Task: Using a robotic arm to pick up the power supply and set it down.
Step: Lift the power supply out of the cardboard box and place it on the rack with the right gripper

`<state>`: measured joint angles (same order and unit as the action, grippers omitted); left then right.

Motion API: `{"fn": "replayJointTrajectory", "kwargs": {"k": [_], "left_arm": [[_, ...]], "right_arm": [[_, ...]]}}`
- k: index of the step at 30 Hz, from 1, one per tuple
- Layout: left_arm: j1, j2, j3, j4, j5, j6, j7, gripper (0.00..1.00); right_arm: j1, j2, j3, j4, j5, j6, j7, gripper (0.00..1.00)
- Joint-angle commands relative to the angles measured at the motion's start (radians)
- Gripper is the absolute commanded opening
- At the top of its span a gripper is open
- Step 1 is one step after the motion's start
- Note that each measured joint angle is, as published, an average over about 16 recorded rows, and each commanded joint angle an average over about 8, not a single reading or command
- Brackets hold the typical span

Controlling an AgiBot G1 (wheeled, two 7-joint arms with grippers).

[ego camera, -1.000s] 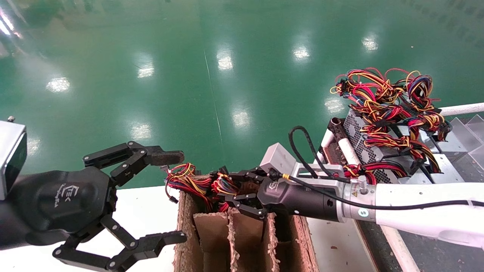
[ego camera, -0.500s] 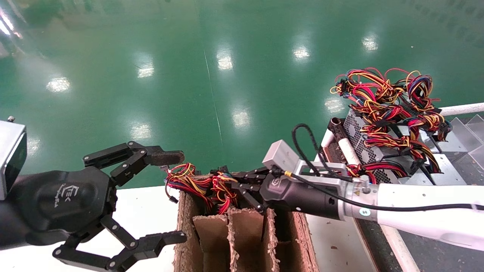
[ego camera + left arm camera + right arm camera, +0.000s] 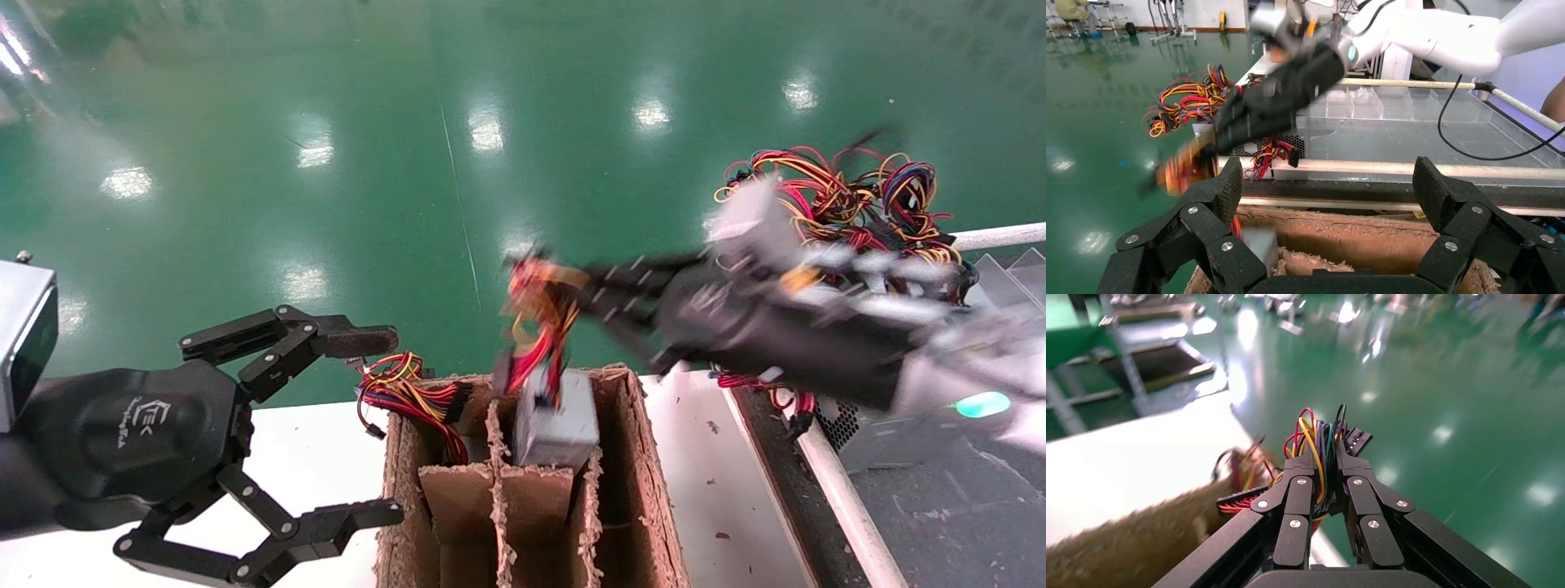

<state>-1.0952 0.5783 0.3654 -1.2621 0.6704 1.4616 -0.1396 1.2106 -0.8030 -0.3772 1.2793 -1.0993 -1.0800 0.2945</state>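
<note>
The power supply [image 3: 557,418] is a grey metal box, risen partway out of the middle slot of the brown cardboard divider box [image 3: 641,474]. Its red, yellow and orange wires [image 3: 535,318] stretch upward from it. My right gripper [image 3: 576,294] is shut on that wire bundle [image 3: 1315,438], above the box and blurred with motion. In the left wrist view the power supply [image 3: 1257,242] shows grey beside my left finger. My left gripper [image 3: 372,425] hangs open to the left of the box, holding nothing.
Another bunch of wires [image 3: 404,390] sticks out of the box's left slot. Several more power supplies with tangled wires [image 3: 850,184] sit on the rack at the right behind a white rail [image 3: 833,490]. White table [image 3: 310,457] lies under the left gripper; green floor lies beyond.
My right gripper has closed on the wires in the box, then swung up and to the right, pulling the power supply partway out of its slot. The left arm has not moved.
</note>
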Motion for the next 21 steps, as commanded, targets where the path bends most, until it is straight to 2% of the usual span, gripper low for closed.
{"fn": "replayJointTrajectory", "kwargs": {"k": [1, 5, 12, 21], "left_arm": [[0.0, 0.0, 0.0, 0.0, 0.0, 0.0, 0.0, 1.0], [0.0, 0.0, 0.0, 0.0, 0.0, 0.0, 0.0, 1.0], [0.0, 0.0, 0.0, 0.0, 0.0, 0.0, 0.0, 1.0], [0.0, 0.0, 0.0, 0.0, 0.0, 0.0, 0.0, 1.0]], "right_arm": [[-0.005, 0.034, 0.035, 0.023, 0.034, 0.004, -0.006, 0.0], [0.057, 0.094, 0.081, 0.021, 0.069, -0.018, 0.008, 0.0], [0.242, 0.195, 0.132, -0.029, 0.088, -0.078, 0.061, 0.0], [0.433, 0.36, 0.152, -0.045, -0.064, -0.052, 0.099, 0.0]]}}
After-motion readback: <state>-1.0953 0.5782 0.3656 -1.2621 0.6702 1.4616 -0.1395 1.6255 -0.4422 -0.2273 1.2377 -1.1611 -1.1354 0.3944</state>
